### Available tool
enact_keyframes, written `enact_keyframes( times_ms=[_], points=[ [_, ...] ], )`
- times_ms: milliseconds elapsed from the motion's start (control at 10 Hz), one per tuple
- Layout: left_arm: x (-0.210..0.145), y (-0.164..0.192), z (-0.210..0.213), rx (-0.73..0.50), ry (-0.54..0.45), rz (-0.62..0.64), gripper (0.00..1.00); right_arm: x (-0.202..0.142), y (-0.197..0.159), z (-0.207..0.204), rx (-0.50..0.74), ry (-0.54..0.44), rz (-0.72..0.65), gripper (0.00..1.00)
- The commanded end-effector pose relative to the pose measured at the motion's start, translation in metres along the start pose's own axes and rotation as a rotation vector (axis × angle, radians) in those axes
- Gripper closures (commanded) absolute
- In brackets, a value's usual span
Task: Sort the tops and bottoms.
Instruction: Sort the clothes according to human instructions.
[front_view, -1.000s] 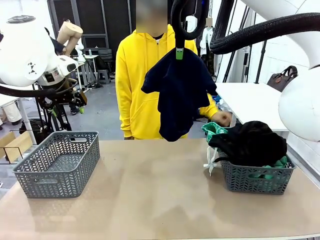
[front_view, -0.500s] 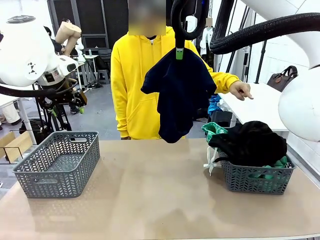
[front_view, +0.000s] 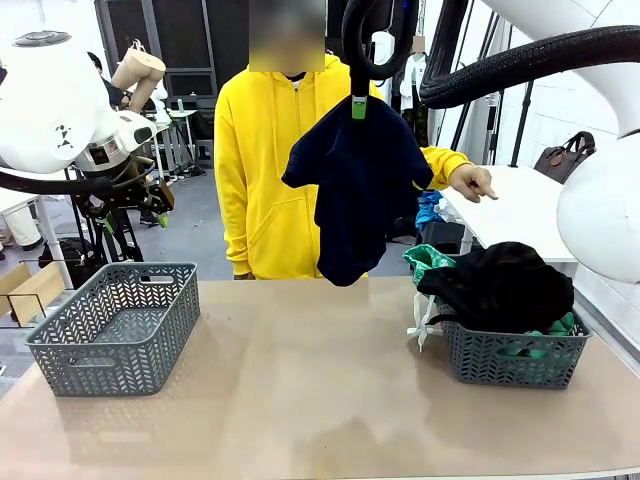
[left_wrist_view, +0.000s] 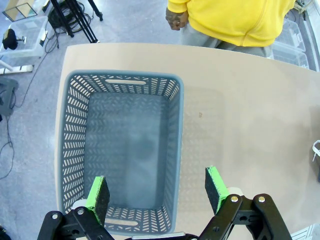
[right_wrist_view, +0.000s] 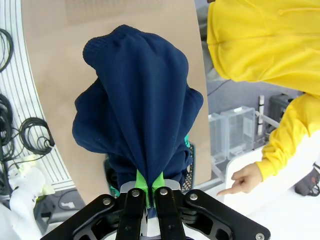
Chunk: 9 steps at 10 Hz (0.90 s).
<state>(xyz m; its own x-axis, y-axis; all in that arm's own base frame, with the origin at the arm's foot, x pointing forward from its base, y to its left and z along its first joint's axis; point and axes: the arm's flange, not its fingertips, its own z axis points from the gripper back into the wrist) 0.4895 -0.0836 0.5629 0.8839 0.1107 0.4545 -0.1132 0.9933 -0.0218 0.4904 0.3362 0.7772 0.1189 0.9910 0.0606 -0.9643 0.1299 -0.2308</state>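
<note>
1. While the right gripper (front_view: 358, 108) hangs high at top centre of the front view, its green pads pinched tight on a dark navy cloth garment (front_view: 355, 195), the step in hand looks like carrying one picked piece toward a bin.
2. That garment dangles straight below the closed fingers, clear of the beige tabletop (front_view: 300, 390); in the right wrist view it drapes away from the pads (right_wrist_view: 148, 181) up the middle of the frame.
3. At lower right sits a grey lattice plastic basket (front_view: 510, 355) heaped with black cloth (front_view: 500, 283) and bright green fabric with white cords (front_view: 428, 262).
4. At lower left stands a second, empty grey lattice basket (front_view: 115, 325); the left gripper (left_wrist_view: 157, 188) hovers above it, jaws spread wide, holding nothing.
5. The person in a yellow hoodie (front_view: 265, 170) points a hand (front_view: 472, 182) toward the right edge.
6. Next, probably: decide top or bottom, then lower and release over the matching basket.
</note>
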Motion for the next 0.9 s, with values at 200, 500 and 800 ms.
enact_keyframes(
  times_ms=[200,500,800],
  points=[
    [-0.003,0.001,0.000,-0.011,-0.012,0.019,0.00,0.000,-0.001,0.003,-0.008,-0.013,-0.002,1.00],
    [-0.003,0.001,0.000,-0.011,-0.012,0.019,0.00,0.000,-0.001,0.003,-0.008,-0.013,-0.002,1.00],
    [-0.003,0.001,0.000,-0.011,-0.012,0.019,0.00,-0.030,-0.006,0.031,-0.055,0.047,-0.092,1.00]
  ],
)
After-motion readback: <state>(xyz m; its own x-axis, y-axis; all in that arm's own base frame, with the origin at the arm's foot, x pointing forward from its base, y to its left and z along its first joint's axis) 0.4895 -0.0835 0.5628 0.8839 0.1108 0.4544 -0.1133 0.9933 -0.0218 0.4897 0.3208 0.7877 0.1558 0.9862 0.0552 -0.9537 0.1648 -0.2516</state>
